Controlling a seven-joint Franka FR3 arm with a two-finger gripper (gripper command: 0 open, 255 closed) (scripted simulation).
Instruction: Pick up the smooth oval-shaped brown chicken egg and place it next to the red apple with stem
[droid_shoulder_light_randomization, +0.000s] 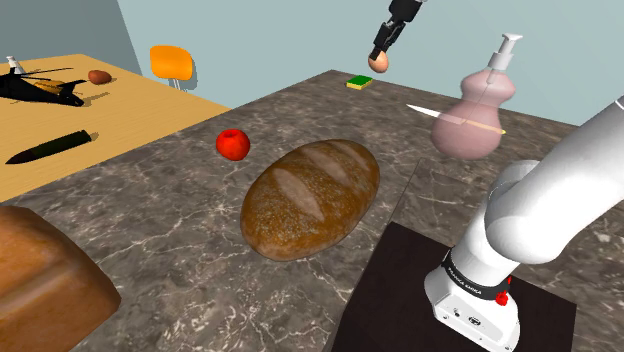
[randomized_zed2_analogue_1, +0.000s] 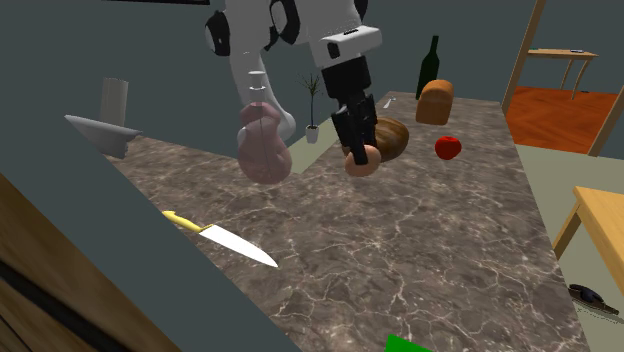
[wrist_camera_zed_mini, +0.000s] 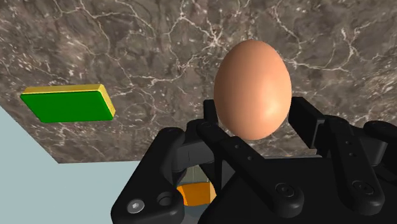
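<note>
A smooth brown egg (wrist_camera_zed_mini: 252, 89) sits clasped between my black fingers, lifted well above the dark marble counter. In the shoulder view the egg (droid_shoulder_light_randomization: 379, 62) hangs under my gripper (droid_shoulder_light_randomization: 381, 58) near the counter's far edge, above a green and yellow sponge (droid_shoulder_light_randomization: 360, 82). The second exterior view shows the egg (randomized_zed2_analogue_1: 364, 160) in my gripper (randomized_zed2_analogue_1: 361, 152) in front of the bread. The red apple (droid_shoulder_light_randomization: 233, 144) rests on the counter toward the shoulder view's left, beside the loaf; the apple (randomized_zed2_analogue_1: 448, 147) also lies on the counter in the second exterior view.
A big brown bread loaf (droid_shoulder_light_randomization: 311, 196) lies mid-counter. A pink soap dispenser (droid_shoulder_light_randomization: 474, 118) and a knife (droid_shoulder_light_randomization: 452, 118) stand at the shoulder view's right. A second loaf (droid_shoulder_light_randomization: 45, 278) is at the lower left. A wooden table (droid_shoulder_light_randomization: 110, 110) with dark items lies beyond.
</note>
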